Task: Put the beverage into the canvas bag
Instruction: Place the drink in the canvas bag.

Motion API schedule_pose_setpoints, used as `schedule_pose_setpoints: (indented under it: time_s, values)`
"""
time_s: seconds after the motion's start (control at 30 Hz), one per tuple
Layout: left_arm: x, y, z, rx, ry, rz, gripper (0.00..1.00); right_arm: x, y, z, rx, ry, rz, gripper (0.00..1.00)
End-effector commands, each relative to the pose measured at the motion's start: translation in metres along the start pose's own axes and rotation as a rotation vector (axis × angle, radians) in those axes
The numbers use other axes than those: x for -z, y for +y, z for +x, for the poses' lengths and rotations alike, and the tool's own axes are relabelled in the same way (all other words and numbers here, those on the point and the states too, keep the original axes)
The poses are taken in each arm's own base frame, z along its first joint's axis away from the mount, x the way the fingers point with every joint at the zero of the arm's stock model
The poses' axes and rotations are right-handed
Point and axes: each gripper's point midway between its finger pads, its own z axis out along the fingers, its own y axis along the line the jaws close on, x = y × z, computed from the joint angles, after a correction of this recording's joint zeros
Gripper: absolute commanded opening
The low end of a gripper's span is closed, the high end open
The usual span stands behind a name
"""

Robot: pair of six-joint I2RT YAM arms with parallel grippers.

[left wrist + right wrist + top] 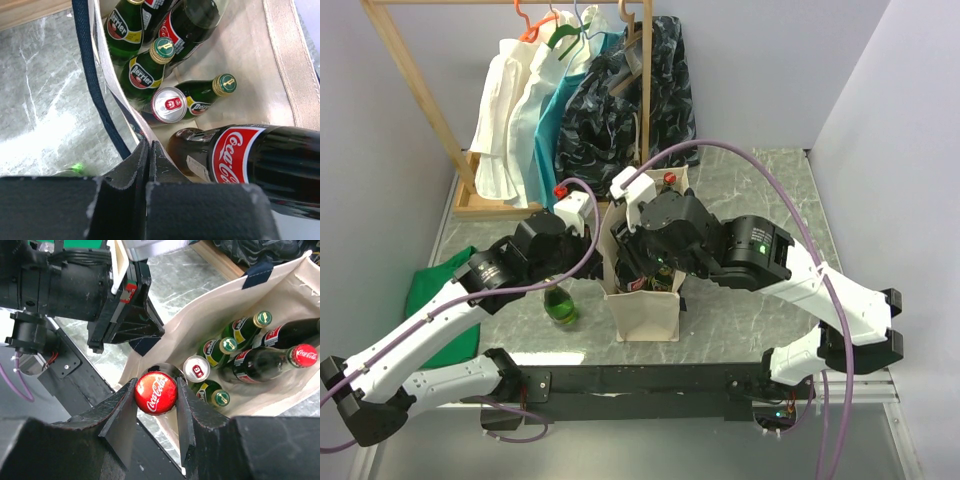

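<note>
Cola bottle held at the mouth of the bag

The right fingers [125, 405] pinch a Coca-Cola bottle [156, 394] by its red cap, over the near corner of the canvas bag [645, 315], with the body hanging down into the opening. The left fingers [149, 150] are pressed together on the bag's wall beside the navy trim. Inside lie green Perrier bottles [145, 75], a can [169, 105] and more cola bottles. A green bottle [560, 303] sits on the table [750, 190] just left of the bag.

Coca-Cola on the red cap [155, 394] and dark bottle [280, 170]; Perrier on green bottles [142, 75] (3 labels).
</note>
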Motion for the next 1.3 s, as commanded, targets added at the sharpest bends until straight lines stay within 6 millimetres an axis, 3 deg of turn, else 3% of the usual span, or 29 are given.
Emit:
schedule_pose_setpoints:
  time_s: [0.0, 0.6, 1.27]
  values:
    - [0.018, -0.019, -0.05, 0.018, -0.196, 0.079, 0.03, 0.039, 0.002, -0.06, -0.136, -0.263, -0.065, 0.0]
    - [0.019, -0.026, -0.066, 0.011, -0.242, 0.1, 0.03, 0.009, 0.01, -0.015, -0.16, -0.162, -0.072, 0.0]
    - [0.023, -0.025, -0.067, 0.019, -0.255, 0.098, 0.09, -0.025, 0.016, 0.022, -0.168, -0.083, -0.053, 0.0]
